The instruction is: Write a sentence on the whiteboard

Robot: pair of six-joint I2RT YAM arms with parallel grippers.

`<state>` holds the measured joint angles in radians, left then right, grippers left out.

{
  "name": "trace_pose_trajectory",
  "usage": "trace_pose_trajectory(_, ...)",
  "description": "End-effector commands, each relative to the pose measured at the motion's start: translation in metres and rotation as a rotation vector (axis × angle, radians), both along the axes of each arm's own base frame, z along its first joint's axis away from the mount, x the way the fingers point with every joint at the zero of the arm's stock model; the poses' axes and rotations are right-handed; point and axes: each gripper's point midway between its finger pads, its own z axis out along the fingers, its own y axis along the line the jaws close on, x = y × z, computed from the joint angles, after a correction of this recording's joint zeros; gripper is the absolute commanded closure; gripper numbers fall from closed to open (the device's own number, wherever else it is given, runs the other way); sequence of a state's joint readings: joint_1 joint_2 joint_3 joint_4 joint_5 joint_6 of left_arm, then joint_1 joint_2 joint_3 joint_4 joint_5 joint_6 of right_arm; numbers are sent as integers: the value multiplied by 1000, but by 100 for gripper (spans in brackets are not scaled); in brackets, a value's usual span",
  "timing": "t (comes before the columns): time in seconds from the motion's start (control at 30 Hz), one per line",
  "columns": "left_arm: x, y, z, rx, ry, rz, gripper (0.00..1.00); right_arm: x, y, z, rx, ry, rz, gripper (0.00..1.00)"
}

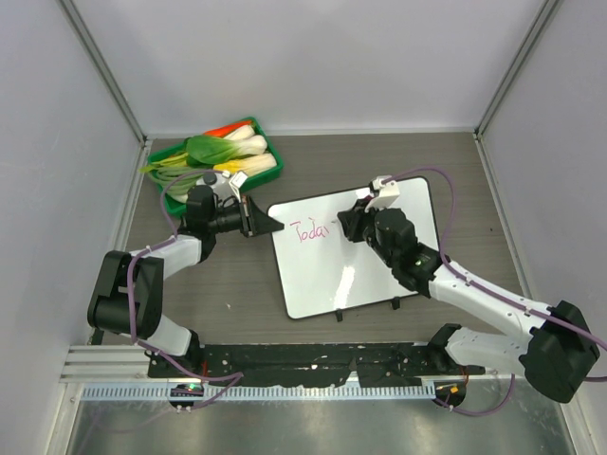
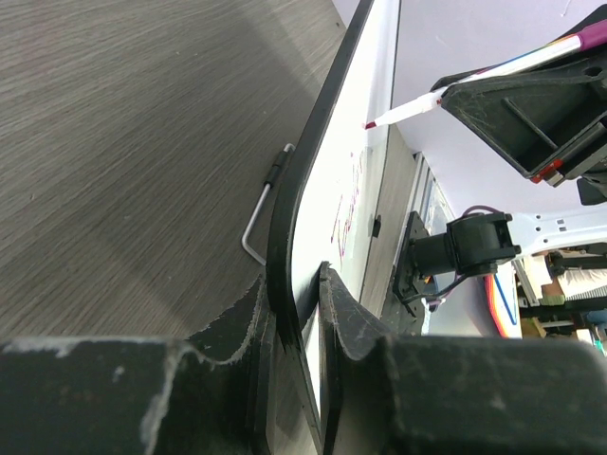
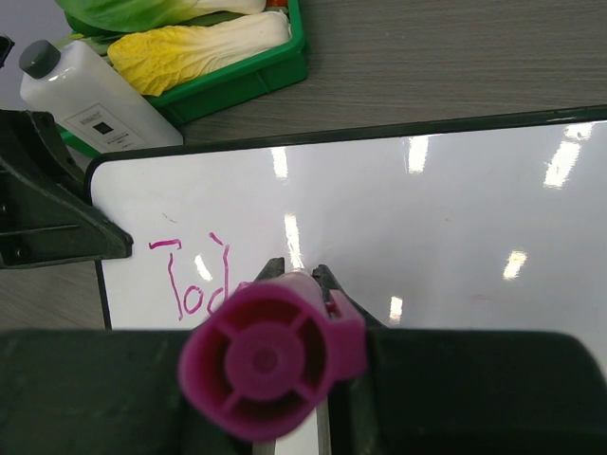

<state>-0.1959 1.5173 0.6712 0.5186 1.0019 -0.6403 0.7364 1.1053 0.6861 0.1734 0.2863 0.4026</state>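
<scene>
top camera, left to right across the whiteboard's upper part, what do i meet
left gripper, clamped on the whiteboard edge → the sentence, just begun → right gripper with the marker

The whiteboard (image 1: 370, 270) at mid-frame is glossy white with a thin black rim, and the sentence (image 1: 311, 230) on it is pink-magenta (the marker (image 3: 270, 360) is the same magenta). The counter (image 1: 218, 284) is grey-brown with fine wood grain. The tray (image 3: 248, 83) at upper left is bright green, its leaves (image 1: 223, 152) green, yellow and white; the left tool (image 1: 268, 223) and right tool (image 1: 351, 226) are black.
</scene>
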Motion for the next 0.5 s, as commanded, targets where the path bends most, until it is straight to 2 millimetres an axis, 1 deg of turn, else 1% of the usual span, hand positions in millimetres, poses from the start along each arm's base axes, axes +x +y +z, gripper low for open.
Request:
trace_pose_trajectory(0.0, -3, -5, -16, 69, -71, -32, 100, -3, 2, 23, 73, -47, 15, 99)
trace_pose_trajectory(0.1, -3, -5, -16, 70, -71, -31, 100, -3, 5, 28, 79, -57, 33, 99)
trace_pose_trajectory(0.2, -3, -5, -17, 70, -69, -31, 100, -5, 6, 29, 78, -58, 42, 98)
trace_pose_trajectory(0.47, -3, -5, -17, 71, -69, -33, 100, -2, 1, 8, 48, -23, 12, 99)
